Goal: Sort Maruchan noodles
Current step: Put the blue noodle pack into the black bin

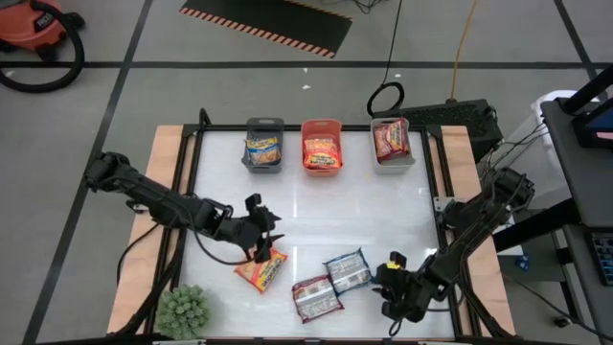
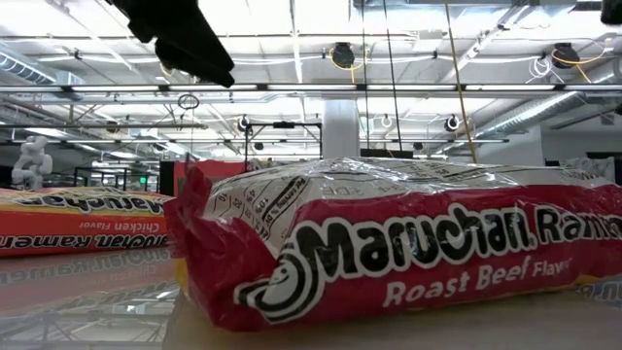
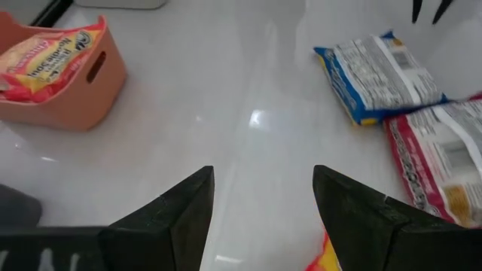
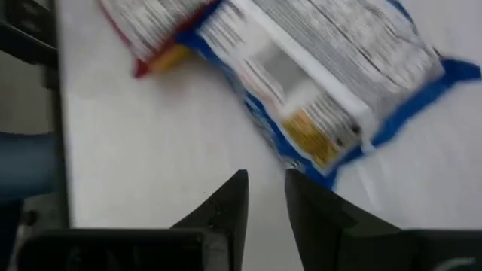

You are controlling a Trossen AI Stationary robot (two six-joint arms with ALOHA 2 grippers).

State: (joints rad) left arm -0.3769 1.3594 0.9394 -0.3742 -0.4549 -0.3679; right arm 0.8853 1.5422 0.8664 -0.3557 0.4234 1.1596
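High view: left gripper [image 1: 261, 240], fingers spread, hovers at orange packet [image 1: 261, 271]; right gripper [image 1: 393, 278], fingers narrowly parted, beside blue packet [image 1: 348, 270] near desk's front edge.

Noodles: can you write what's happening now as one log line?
left gripper: open over orange crinkly plastic noodle packet | right gripper: beside blue crinkly plastic noodle packet

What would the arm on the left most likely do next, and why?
Probably lower onto the orange-yellow packet. The left gripper hovers open and empty well above it, and that packet lies loose on the table, away from the bins.
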